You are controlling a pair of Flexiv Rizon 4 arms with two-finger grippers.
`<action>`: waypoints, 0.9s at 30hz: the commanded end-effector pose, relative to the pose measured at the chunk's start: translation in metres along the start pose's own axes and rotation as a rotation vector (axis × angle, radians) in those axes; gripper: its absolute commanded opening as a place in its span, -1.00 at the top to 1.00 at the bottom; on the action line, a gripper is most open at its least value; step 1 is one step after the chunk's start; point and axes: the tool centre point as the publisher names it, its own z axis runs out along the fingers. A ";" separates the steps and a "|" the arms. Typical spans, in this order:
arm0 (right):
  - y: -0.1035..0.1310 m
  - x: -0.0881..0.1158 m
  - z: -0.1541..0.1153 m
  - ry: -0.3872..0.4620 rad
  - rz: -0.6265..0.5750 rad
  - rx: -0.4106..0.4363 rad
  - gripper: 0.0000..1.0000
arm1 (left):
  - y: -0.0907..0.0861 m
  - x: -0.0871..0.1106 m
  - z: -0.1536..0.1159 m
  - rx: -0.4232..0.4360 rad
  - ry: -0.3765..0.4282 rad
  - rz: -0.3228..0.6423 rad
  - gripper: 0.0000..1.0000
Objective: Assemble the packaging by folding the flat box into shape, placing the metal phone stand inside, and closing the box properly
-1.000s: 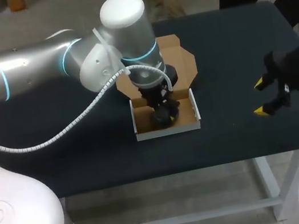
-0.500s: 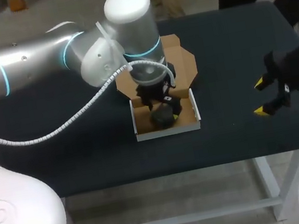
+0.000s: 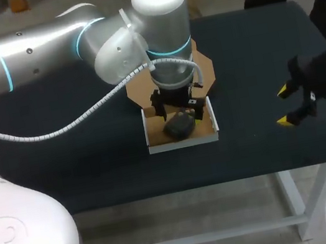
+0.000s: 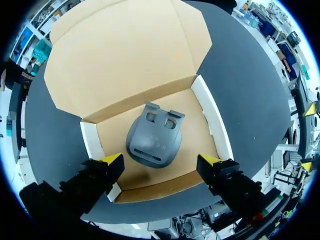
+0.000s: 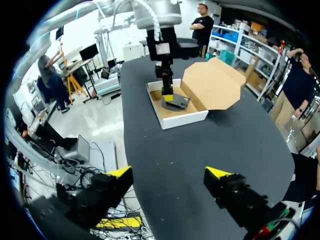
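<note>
The box (image 3: pixel 151 138) has white walls and a brown floor and stands mid-table, its brown lid (image 3: pixel 207 68) lying open behind it. The dark grey metal phone stand (image 3: pixel 179 126) lies inside on the floor. My left gripper (image 3: pixel 179 111) hovers just above the box, open, touching nothing. In the left wrist view the stand (image 4: pixel 154 140) lies free below the left gripper (image 4: pixel 161 162), with the lid (image 4: pixel 125 50) beyond. My right gripper (image 3: pixel 287 105) hangs open and empty over the table's right side. The right wrist view shows the box (image 5: pixel 186 118), the stand (image 5: pixel 176 103) and my right gripper (image 5: pixel 169 173).
The dark table (image 3: pixel 62 159) carries nothing else. Its front edge runs close below the box, its right edge near my right gripper. My left arm (image 3: pixel 43 51) crosses above the table's back left.
My left gripper has opened, let go of the phone stand and risen out of the box, its wrist shifting slightly right. The stand stays in the box. The right arm is unmoved.
</note>
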 end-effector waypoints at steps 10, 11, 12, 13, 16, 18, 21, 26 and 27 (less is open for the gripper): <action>-0.001 0.000 0.000 0.001 -0.001 -0.004 -1.00 | -0.003 0.003 -0.001 -0.078 -0.041 -0.020 -1.00; -0.001 0.000 0.000 0.001 -0.001 -0.004 -1.00 | -0.003 0.003 -0.001 -0.078 -0.041 -0.020 -1.00; -0.001 0.000 0.000 0.001 -0.001 -0.004 -1.00 | -0.003 0.003 -0.001 -0.078 -0.041 -0.020 -1.00; -0.001 0.000 0.000 0.001 -0.001 -0.004 -1.00 | -0.003 0.003 -0.001 -0.078 -0.041 -0.020 -1.00; -0.001 0.000 0.000 0.001 -0.001 -0.004 -1.00 | -0.003 0.003 -0.001 -0.078 -0.041 -0.020 -1.00; -0.001 0.000 0.000 0.001 -0.001 -0.004 -1.00 | -0.005 -0.006 -0.001 -0.084 -0.062 -0.099 -1.00; -0.001 0.000 0.000 0.001 -0.001 -0.004 -1.00 | -0.002 -0.014 -0.001 -0.097 -0.029 -0.145 -1.00; -0.001 0.000 0.000 0.001 -0.001 -0.004 -1.00 | 0.002 -0.018 0.002 -0.118 0.011 -0.210 -1.00; -0.001 0.000 0.000 0.001 -0.001 -0.004 -1.00 | 0.002 -0.019 0.004 -0.122 0.017 -0.214 -1.00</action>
